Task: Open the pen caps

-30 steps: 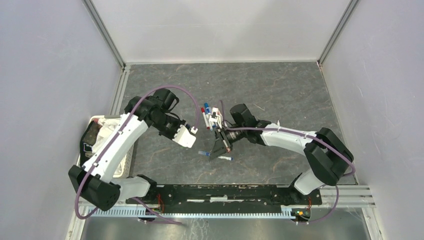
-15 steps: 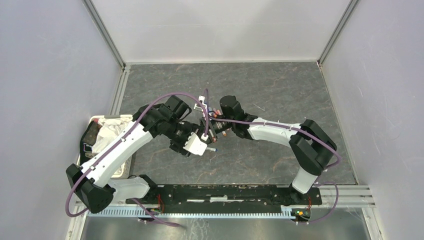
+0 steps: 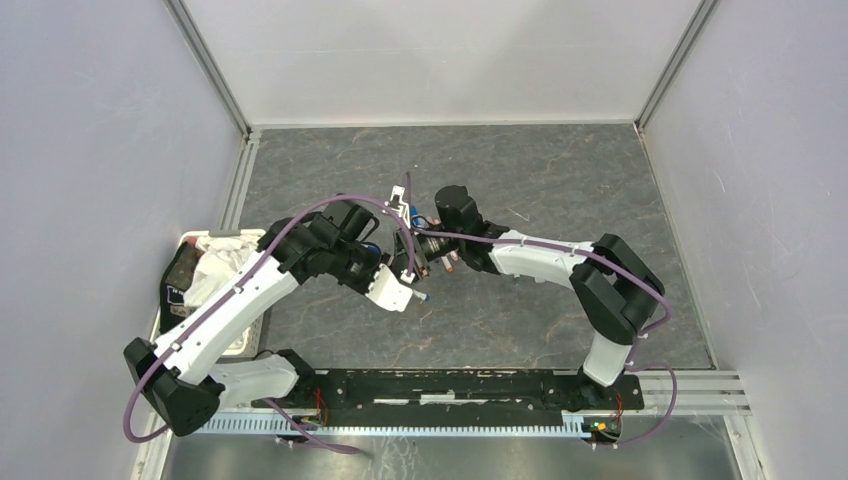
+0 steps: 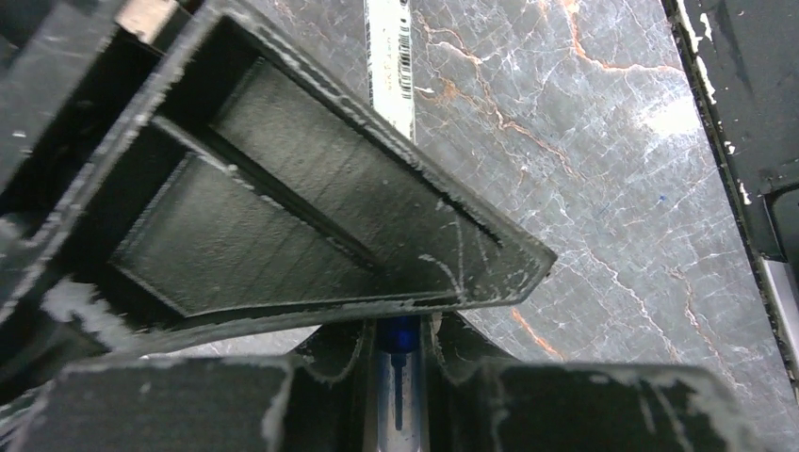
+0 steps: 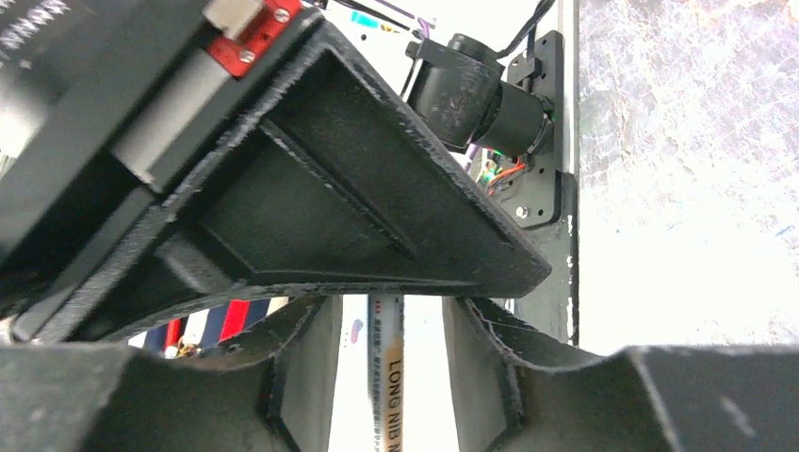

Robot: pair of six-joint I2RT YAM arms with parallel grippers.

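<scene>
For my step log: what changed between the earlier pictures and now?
The left gripper moved right and the right gripper swung left until they met; the left closed on the blue end of the thin white pen in the right one. The white basket stayed.

White pen (image 4: 390, 66) w/ blue end (image 4: 400, 334), raised

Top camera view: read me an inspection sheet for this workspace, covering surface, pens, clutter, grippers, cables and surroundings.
Surface: dark marbled mat, mostly bare.
Job's things: white pen with a blue end spans both grippers; other pens bunched near the right one.
Clutter: tray at the left edge holding a white cloth.
Grippers: left gripper shut on the white pen; right gripper around its barrel, grip unclear.
Cables: purple cable along each arm, looping free.
Surroundings: pale walls on three sides.
</scene>
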